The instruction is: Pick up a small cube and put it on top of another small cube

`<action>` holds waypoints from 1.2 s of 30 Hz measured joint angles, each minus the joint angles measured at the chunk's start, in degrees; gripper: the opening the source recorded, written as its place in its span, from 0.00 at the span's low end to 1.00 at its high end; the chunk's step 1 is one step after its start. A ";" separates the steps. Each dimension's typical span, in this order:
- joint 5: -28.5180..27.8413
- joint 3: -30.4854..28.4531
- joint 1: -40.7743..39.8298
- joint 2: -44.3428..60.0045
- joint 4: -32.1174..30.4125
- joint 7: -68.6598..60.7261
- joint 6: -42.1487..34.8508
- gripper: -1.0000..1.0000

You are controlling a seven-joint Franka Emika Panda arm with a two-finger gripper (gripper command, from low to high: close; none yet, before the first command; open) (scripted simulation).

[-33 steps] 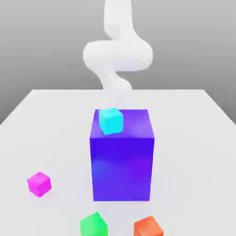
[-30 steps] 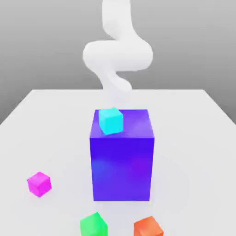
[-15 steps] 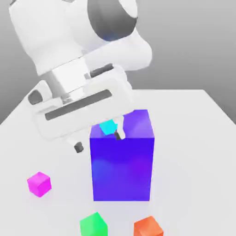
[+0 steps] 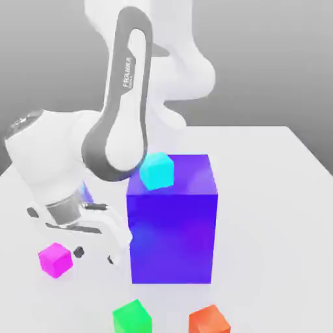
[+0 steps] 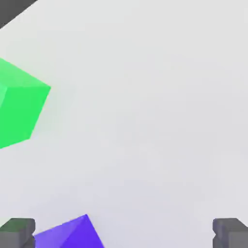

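Observation:
The small magenta cube (image 4: 54, 260) rests on the white table at the exterior view's left. The green cube (image 4: 132, 317) (image 5: 17, 109) sits near the front edge. My gripper (image 4: 95, 255) (image 5: 123, 233) hangs low over the table between the magenta cube and the big blue-purple block (image 4: 172, 221). It is just to the exterior view's right of the magenta cube. Its fingers (image 5: 17, 232) are spread wide with bare table between them, so it is open and holds nothing.
A cyan cube (image 4: 157, 170) lies on top of the blue-purple block, whose corner (image 5: 70, 235) shows in the hand view. An orange-red cube (image 4: 209, 320) sits at the front, right of the green one. The white table (image 4: 273, 214) stretches out at the right.
The arm has swung down from over the big block to the exterior view's left. The hand now sits low beside the magenta cube. No cube has moved.

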 joint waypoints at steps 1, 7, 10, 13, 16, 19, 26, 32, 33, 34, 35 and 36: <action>-1.32 -1.15 0.11 -0.02 -0.73 0.77 1.63 0.50; -11.11 -8.74 2.03 -1.06 -4.40 6.69 11.62 0.50; -3.79 -2.14 -3.16 3.72 -3.00 1.14 15.11 0.50; 3.86 6.45 -10.31 8.91 -1.12 -4.86 18.53 0.00; 3.83 6.45 -10.32 8.91 -1.12 -4.82 18.50 0.00; 4.98 7.80 -11.46 9.71 -0.81 -5.75 19.01 0.00; -12.87 -6.70 -0.61 -1.08 -4.60 7.83 12.93 0.00; -19.07 -4.49 0.40 0.24 -0.31 0.28 6.27 0.00; -19.73 -3.47 0.38 0.62 0.75 -2.50 5.27 0.00; -20.41 -2.46 0.37 0.94 1.81 -5.31 4.35 0.00; -21.08 -1.53 0.45 1.20 2.88 -8.16 3.51 0.00; -21.79 -0.61 0.51 1.39 3.94 -10.99 2.75 0.00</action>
